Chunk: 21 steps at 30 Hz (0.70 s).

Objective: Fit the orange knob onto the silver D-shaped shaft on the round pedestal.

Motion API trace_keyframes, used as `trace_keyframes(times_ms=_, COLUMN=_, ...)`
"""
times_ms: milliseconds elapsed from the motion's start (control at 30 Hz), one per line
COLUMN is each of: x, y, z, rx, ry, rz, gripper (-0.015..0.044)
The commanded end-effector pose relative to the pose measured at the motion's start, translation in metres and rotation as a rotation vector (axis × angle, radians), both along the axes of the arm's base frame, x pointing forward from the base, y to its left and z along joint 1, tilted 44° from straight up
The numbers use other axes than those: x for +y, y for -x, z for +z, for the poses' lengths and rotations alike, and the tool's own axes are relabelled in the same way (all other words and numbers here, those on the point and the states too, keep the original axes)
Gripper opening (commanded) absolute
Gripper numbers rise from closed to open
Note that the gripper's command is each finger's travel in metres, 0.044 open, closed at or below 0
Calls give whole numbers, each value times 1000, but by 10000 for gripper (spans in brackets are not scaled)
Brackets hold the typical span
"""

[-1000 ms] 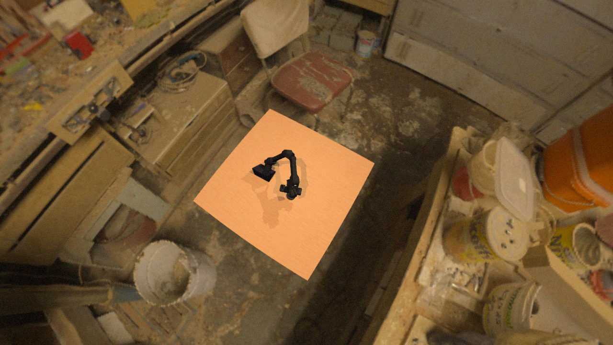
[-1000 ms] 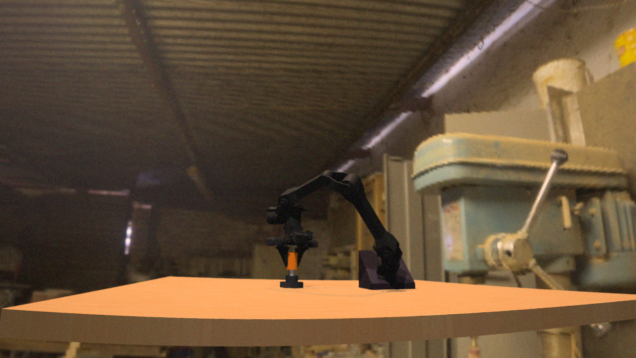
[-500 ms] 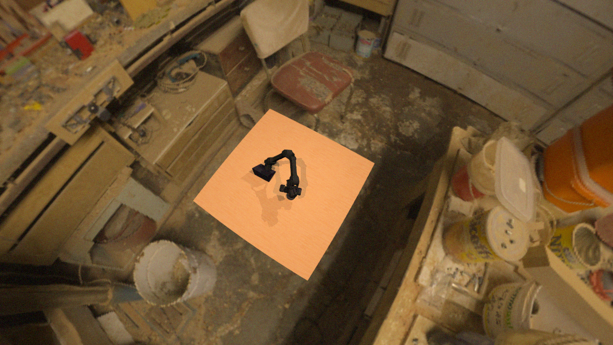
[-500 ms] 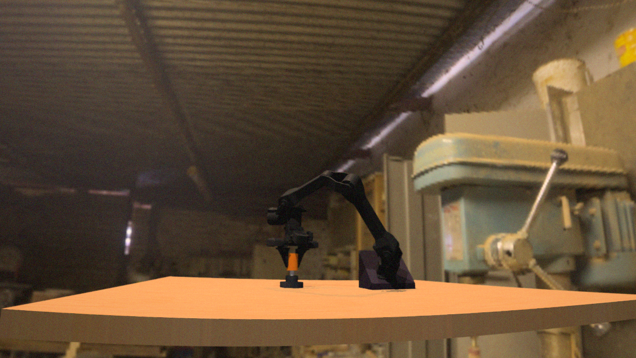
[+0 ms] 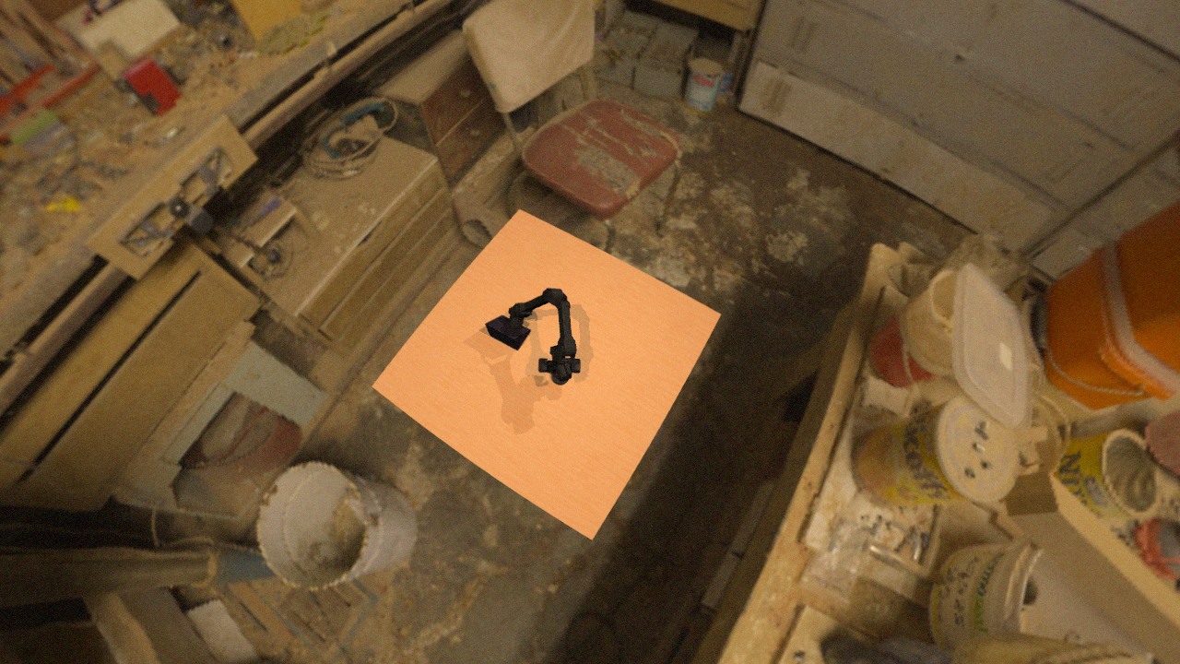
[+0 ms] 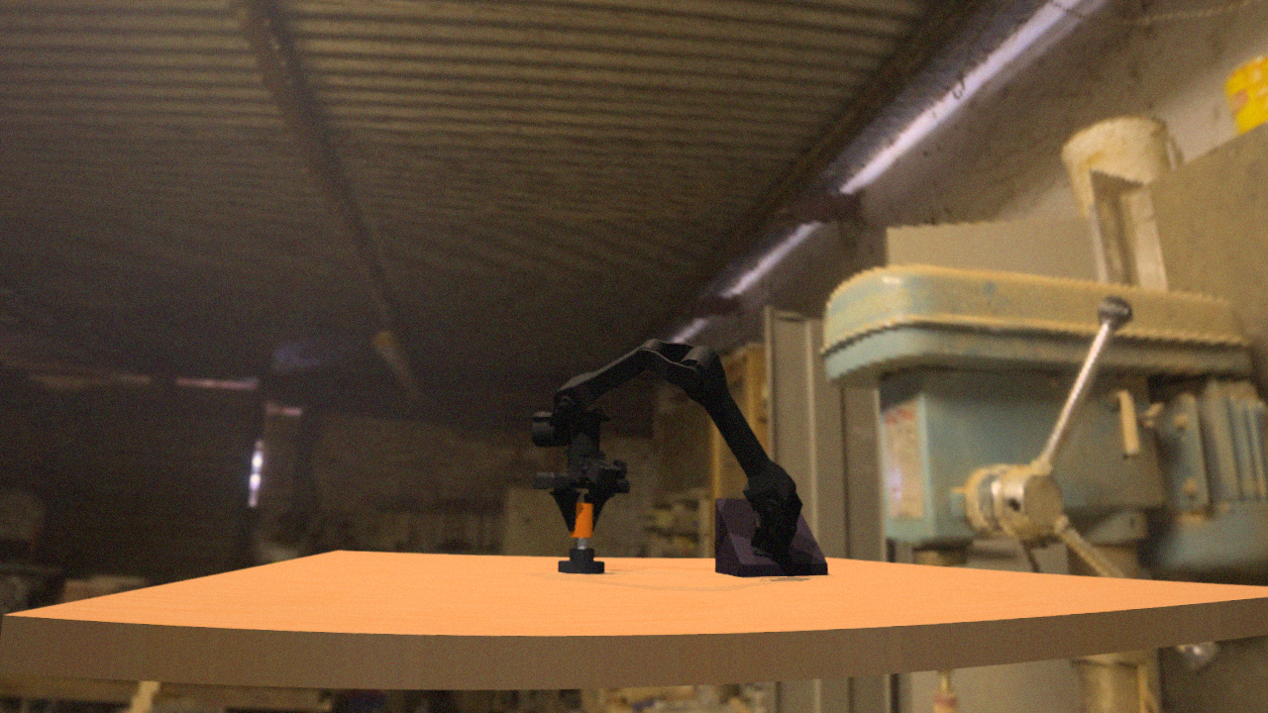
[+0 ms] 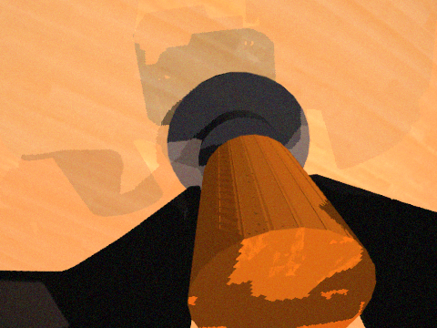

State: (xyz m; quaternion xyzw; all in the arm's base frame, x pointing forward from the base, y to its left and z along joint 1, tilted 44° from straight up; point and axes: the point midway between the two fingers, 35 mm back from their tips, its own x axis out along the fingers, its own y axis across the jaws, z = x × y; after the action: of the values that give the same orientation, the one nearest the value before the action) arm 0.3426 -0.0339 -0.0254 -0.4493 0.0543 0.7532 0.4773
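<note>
The orange knob [image 6: 582, 520] [image 7: 273, 219] is gripped by the tool [image 6: 582, 523] [image 7: 253, 191] and is held upright, just over the round pedestal [image 6: 581, 561] [image 7: 237, 91] on the surface [image 6: 398, 602] [image 5: 610, 429] [image 7: 68, 68]. A bit of the silver shaft [image 6: 582, 543] is seen between them, so the knob is not all the way down. The flat sides cannot be seen. A small turn may be needed to match them, then a straight push down along the shaft.
</note>
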Motion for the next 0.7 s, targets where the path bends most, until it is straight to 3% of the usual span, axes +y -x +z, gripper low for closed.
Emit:
trace_keyframes(times_ms=0, x=0, y=0, z=-2, rx=-14, ry=-2, rz=16, gripper=0)
trace_keyframes(times_ms=667, x=-1, y=-1, z=2, rx=-14, ry=-2, rz=16, gripper=0)
